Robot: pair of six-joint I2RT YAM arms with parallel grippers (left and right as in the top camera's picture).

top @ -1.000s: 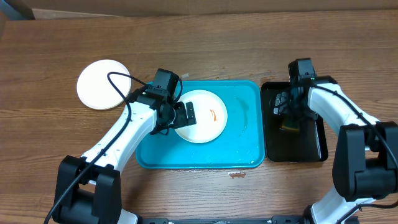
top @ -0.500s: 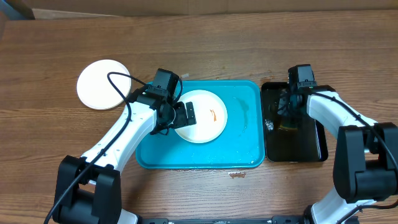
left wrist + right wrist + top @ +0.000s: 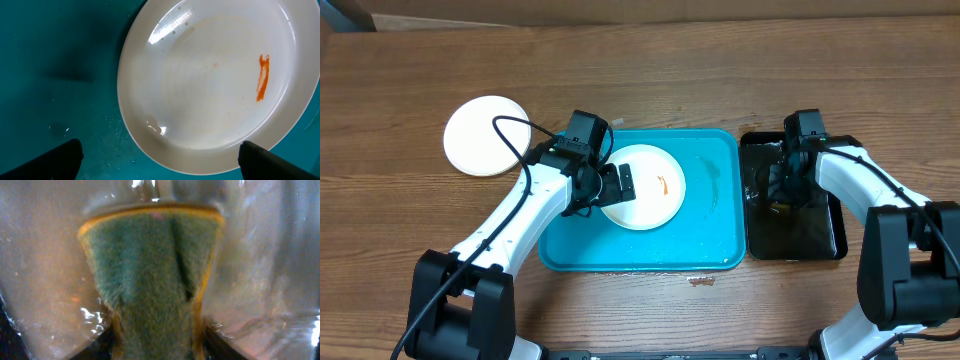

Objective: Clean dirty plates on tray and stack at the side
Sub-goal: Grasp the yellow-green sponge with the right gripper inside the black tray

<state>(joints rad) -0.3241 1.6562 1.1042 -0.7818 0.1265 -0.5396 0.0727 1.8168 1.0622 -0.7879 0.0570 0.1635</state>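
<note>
Right hand [image 3: 782,186] pinches the green sponge [image 3: 150,265] down in the black tray [image 3: 820,238]. Left hand [image 3: 612,187] gapes wide and empty, poised at the rim of the smeared white plate [image 3: 650,188] on the turquoise tray [image 3: 712,232]. One clean-looking plate [image 3: 487,135] sits toward the bench's far left corner; this one isn't scrubbed yet.

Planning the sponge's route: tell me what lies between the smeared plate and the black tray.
Only bare floor of the turquoise tray and its right rim lie between the plate and the black tray, as the overhead view shows.
</note>
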